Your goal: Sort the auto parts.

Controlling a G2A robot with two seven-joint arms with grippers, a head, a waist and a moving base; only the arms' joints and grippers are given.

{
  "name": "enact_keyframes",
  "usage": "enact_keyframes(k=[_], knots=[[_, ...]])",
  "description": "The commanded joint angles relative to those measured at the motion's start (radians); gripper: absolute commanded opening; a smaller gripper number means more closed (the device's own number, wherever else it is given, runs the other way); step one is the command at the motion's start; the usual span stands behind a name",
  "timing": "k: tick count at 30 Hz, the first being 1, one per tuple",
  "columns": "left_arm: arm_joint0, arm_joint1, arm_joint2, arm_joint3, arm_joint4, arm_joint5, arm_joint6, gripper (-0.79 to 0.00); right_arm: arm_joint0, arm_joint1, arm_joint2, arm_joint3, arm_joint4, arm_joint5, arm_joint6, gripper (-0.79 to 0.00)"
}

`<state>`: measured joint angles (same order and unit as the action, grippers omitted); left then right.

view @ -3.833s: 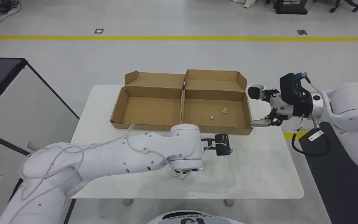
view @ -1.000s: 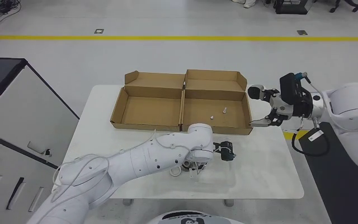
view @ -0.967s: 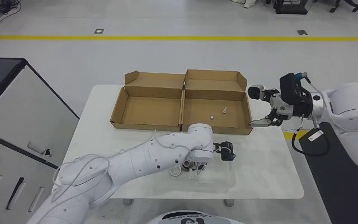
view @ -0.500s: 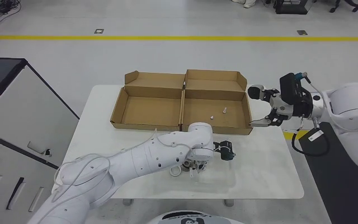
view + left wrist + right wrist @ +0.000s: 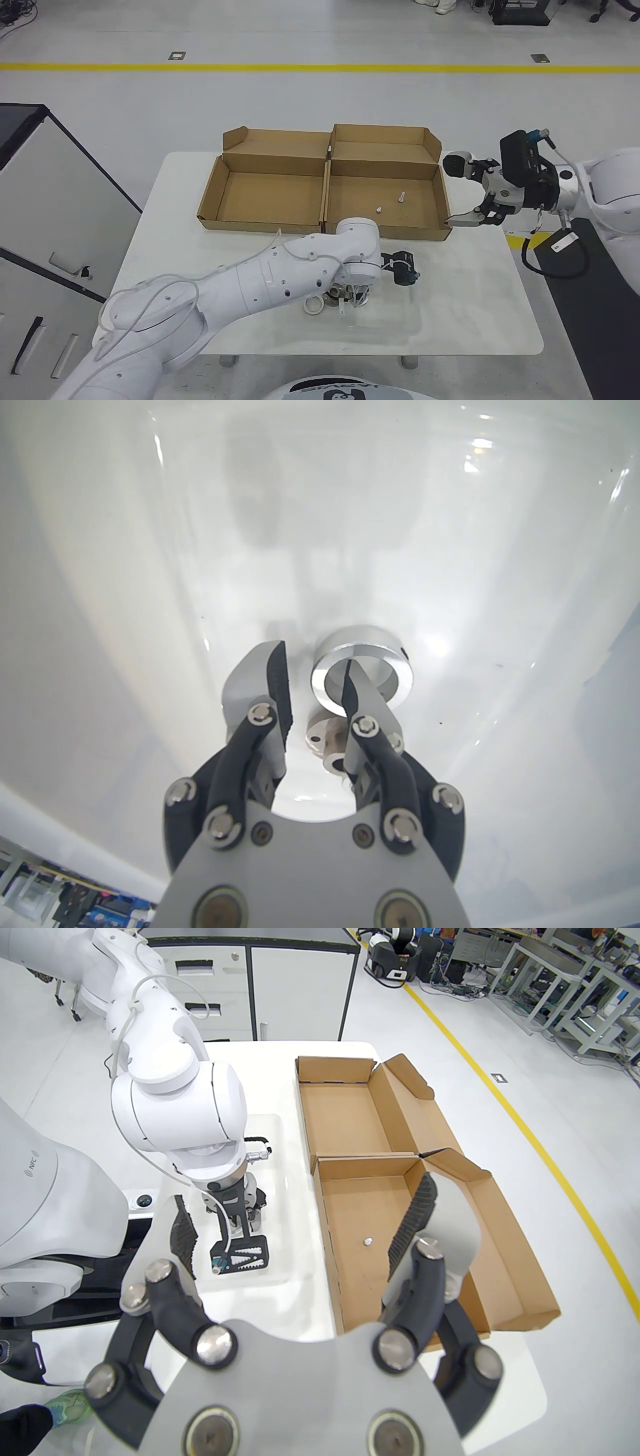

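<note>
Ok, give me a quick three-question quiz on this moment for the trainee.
1. True or false: the left gripper has its jaws shut on the ring.
2. Where do the two small parts lie? A) in the box nearer the right gripper; B) in the other box; C) on the table.
3. What state are the right gripper's jaws in?

Key: 1. False: the jaws are open, one inside the ring's hole and one outside it. 2. A. 3. Open, holding nothing.
</note>
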<state>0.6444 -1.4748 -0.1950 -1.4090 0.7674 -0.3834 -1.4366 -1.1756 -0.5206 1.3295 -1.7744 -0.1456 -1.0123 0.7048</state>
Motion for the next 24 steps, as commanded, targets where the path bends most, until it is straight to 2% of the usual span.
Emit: enact_keyframes(k=[1, 5, 6, 7, 8, 18, 24], knots=[[-0.001, -0.001, 0.001, 0.001, -0.003, -0.001, 0.001, -0.529, 0.000, 0.000, 0.000, 0.000, 0.000, 0.000, 0.000, 0.000], [-0.004, -0.002, 0.005, 0.005, -0.007, -0.004, 0.004, -0.588, 0.000, 0.000, 0.000, 0.000, 0.000, 0.000, 0.000, 0.000], [-0.005, -0.002, 0.005, 0.006, -0.007, -0.004, 0.004, -0.625, 0.000, 0.000, 0.000, 0.000, 0.000, 0.000, 0.000, 0.000], [-0.006, -0.002, 0.007, 0.006, -0.007, -0.004, 0.004, -0.745, 0.000, 0.000, 0.000, 0.000, 0.000, 0.000, 0.000, 0.000], [-0.007, -0.002, 0.009, 0.007, -0.007, -0.004, 0.004, -0.785, 0.000, 0.000, 0.000, 0.000, 0.000, 0.000, 0.000, 0.000], [-0.017, 0.002, 0.002, -0.005, -0.007, -0.004, 0.004, -0.785, 0.000, 0.000, 0.000, 0.000, 0.000, 0.000, 0.000, 0.000], [-0.022, 0.035, -0.037, -0.096, -0.004, 0.036, -0.036, -0.785, 0.000, 0.000, 0.000, 0.000, 0.000, 0.000, 0.000, 0.000]])
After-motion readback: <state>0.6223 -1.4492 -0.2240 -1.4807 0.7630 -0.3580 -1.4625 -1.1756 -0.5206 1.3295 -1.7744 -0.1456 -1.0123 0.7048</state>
